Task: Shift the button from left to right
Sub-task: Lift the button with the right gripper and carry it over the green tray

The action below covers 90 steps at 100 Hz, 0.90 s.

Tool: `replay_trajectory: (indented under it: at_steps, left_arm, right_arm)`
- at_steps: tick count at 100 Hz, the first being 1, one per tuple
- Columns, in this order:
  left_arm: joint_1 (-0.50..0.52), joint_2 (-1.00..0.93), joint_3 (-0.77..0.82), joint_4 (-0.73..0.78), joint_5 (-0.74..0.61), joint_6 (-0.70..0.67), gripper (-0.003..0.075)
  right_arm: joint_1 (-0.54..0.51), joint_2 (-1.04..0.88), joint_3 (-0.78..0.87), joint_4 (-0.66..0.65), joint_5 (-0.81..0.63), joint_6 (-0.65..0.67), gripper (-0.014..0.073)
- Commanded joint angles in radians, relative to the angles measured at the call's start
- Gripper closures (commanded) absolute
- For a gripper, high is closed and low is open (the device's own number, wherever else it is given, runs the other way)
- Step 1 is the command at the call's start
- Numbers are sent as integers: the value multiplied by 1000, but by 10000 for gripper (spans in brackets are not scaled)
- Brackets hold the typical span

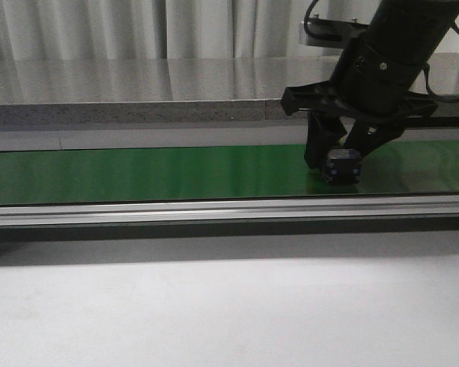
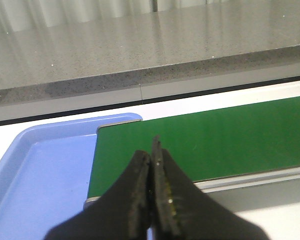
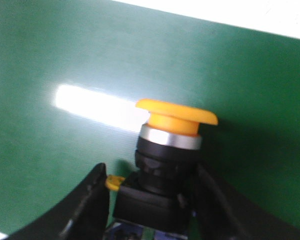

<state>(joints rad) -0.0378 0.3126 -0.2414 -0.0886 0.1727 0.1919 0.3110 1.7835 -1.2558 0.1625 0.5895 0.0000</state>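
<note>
Nearest the lens in right wrist view: right end effector (image 3: 150, 200), two black fingers (image 3: 85, 205) flanking the push-button (image 3: 165, 165) w/ jaws part open. Boxy black switch body sits btwn them, fingers close on both sides; contact vs. small gap can't be told, esp. on the yellow-tab side. Front view shows same button low on green conveyor belt (image 1: 153, 172), right part of belt, apparently resting on it or only just off it; can't tell which. Yellow mushroom cap tilted away from wrist, metal collar under it.

Handling, as judgement: small, rigid plastic-and-metal part, prob. light, not fragile, no give under squeeze. Cap smooth, rounded, overhanging = poor place to pinch, likely to slip or roll. Collar round too. Best hold: flat opposite faces of black body, low and square, as fingers now stand. Top-heavy look w/ cap out front, so off-centre pinch could let it pivot in the jaws. Belt glossy, so a nudge from one finger before the other may slide it rather than grip it.

Left end effector (image 2: 152, 185) idle: fingers pressed together, nothing btwn them, held nearly level, pointing toward belt end next to blue tray (image 2: 35, 170). Grey bench (image 2: 140, 45) beyond.
</note>
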Motion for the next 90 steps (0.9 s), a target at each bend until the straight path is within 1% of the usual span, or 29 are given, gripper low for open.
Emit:
replay_trajectory:
  at_steps: [1,8,19,27,44,73,90]
  left_arm:
    - [-6,7,-29,-3,-78,-2,739]
    - [-6,7,-29,-3,-78,-2,739]
    - [-6,7,-29,-3,-78,-2,739]
    - [-6,7,-29,-3,-78,-2,739]
    - [-6,7,-29,-3,-78,-2,739]
    - [-6,7,-29,-3,-78,-2,739]
    - [-6,7,-29,-3,-78,-2,739]
  right_arm:
    - [-8,-95,-36,-25,-33,0,420]
    - [-27,-130,-50,-47,-14,0,420]
    - [-81,-177,-99,-113,55,0,420]
    - [-151,-204,-136,-175,104,0,420]
    - [-306,-217,-188,-234,163,0,420]
    - [-589,-217,-188,-244,157,-29,420]
    - [-715,-202,-184,-244,132,-38,420]
